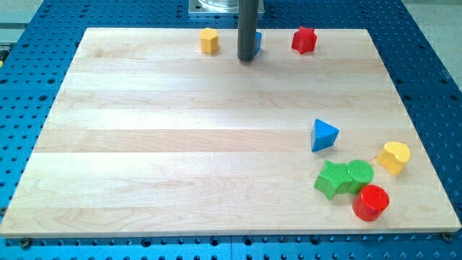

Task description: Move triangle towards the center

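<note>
My tip (247, 59) is resting bare, holding nothing, at the frame's upper middle; the blue triangle (324, 135) is sitting right of centre, well apart; I am judging it best to circle round to the triangle's right side and push leftward; a blue block (257, 43) is hiding mostly behind the rod, shape unclear.
</note>
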Tool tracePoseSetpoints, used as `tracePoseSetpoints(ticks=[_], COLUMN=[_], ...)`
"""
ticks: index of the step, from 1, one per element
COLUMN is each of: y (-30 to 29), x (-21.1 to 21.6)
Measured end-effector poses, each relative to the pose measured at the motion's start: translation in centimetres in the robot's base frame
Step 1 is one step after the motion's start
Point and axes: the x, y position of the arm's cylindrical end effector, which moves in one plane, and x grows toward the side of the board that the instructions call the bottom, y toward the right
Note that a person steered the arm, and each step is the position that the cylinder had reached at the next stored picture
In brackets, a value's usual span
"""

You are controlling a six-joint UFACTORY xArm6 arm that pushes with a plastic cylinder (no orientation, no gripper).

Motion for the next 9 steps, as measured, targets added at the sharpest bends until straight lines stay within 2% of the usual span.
tracePoseSetpoints(ticks=[3,4,5,6,7,8,9], y=[1.0,1.6,5.0,12.1,15.3,18.8,15.3], x=[-0.6,1.9,8.7,10.8,11.3,16.5,23.4])
